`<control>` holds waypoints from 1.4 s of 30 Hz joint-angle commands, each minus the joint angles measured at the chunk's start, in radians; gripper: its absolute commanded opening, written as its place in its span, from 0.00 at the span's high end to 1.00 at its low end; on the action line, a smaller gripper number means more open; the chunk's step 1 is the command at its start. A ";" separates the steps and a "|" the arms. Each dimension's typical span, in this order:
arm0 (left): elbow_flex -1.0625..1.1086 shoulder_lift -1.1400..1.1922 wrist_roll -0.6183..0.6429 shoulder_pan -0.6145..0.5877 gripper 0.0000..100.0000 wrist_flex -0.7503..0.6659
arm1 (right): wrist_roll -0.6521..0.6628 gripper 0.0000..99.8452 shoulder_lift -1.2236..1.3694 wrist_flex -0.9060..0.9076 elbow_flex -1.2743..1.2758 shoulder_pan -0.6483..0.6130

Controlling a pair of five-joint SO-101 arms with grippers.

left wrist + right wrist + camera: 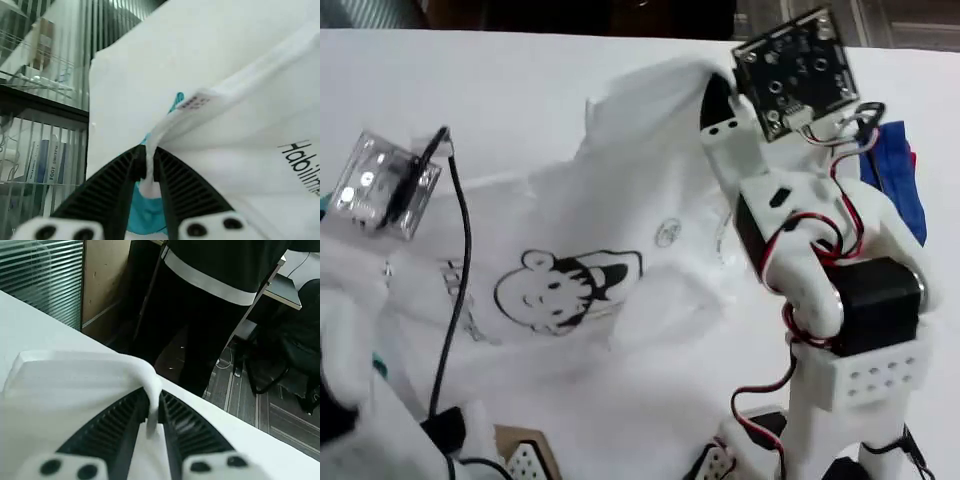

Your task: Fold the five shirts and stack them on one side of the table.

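One shirt: my white cotton T-shirt with a cartoon print [570, 290] lies spread on the white table [470, 70], spanning between both arms.
Right arm: bent over the shirt's far edge; right gripper [152, 405] clamps a raised fold.
Left arm: at the opposite end; left gripper [148, 162] pinches the hem, with a teal cloth [145, 215] beneath.

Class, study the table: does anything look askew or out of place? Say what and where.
The white shirt lies crumpled and slanted, not flat, its edges pinched by the left hand and right hand. Teal cloth pokes out from under it by the left hand.
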 commanded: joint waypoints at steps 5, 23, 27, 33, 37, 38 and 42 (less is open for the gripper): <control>-0.007 -0.003 0.150 -0.012 0.97 -0.127 | -0.003 0.98 0.010 -0.081 -0.037 0.013; -0.384 0.087 0.213 -0.012 0.97 0.057 | -0.005 0.98 -0.084 0.137 -0.311 0.087; -0.476 0.087 0.215 -0.012 0.97 0.126 | -0.002 0.98 -0.185 0.159 -0.321 0.091; -0.501 0.087 0.215 -0.015 0.97 0.132 | -0.006 0.98 -0.271 0.168 -0.322 0.087; -0.456 0.121 0.213 -0.012 0.97 0.115 | -0.008 0.98 -0.208 0.162 -0.284 0.087; -0.437 0.137 0.213 -0.012 0.97 0.104 | -0.008 0.98 -0.174 0.157 -0.269 0.087; -0.357 0.239 0.213 -0.012 0.97 0.026 | -0.009 0.98 -0.004 0.104 -0.204 0.065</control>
